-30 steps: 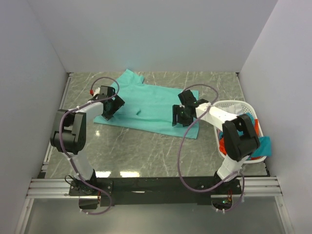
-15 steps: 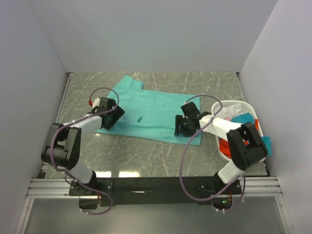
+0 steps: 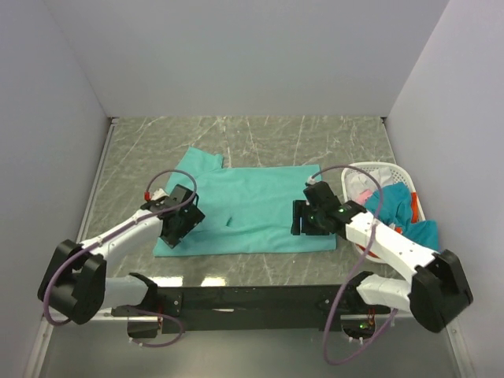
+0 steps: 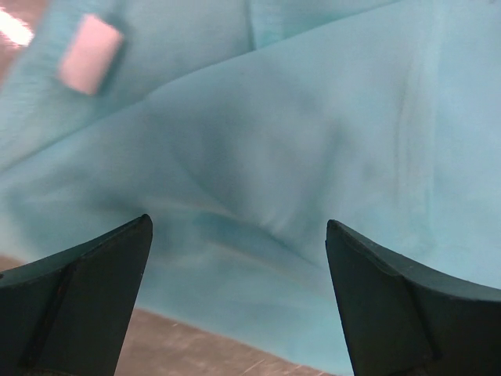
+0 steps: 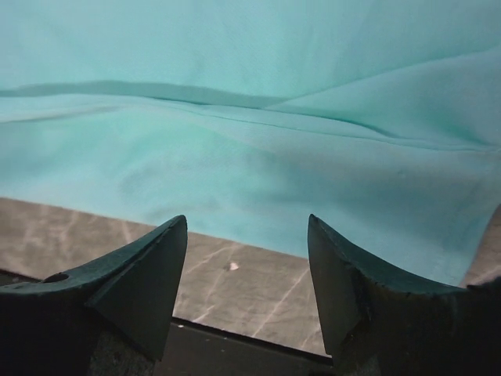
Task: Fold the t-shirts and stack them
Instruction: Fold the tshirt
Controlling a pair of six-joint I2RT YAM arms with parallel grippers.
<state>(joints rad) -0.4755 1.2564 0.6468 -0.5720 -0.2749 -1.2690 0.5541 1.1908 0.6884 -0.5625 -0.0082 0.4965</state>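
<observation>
A teal-green t-shirt (image 3: 252, 206) lies spread flat on the marble table, one sleeve pointing to the far left. My left gripper (image 3: 172, 234) hovers over its near-left corner, open and empty. In the left wrist view (image 4: 236, 223) the cloth (image 4: 297, 141) and a white tag (image 4: 90, 53) lie under the spread fingers. My right gripper (image 3: 301, 220) is open at the shirt's near-right edge. The right wrist view (image 5: 247, 219) shows the hem (image 5: 258, 180) just beyond the fingertips, with bare table between them. Other shirts, blue-teal (image 3: 426, 234) and pale pink (image 3: 363, 194), lie in the basket.
A white lattice laundry basket (image 3: 370, 167) stands at the right edge of the table, behind the right arm. Grey walls close the table on the left, back and right. A black rail (image 3: 252, 298) runs along the near edge.
Both grippers have moved toward the near edge, and the teal shirt has slid nearer with them. It now lies flatter and squarer to the table's front.
</observation>
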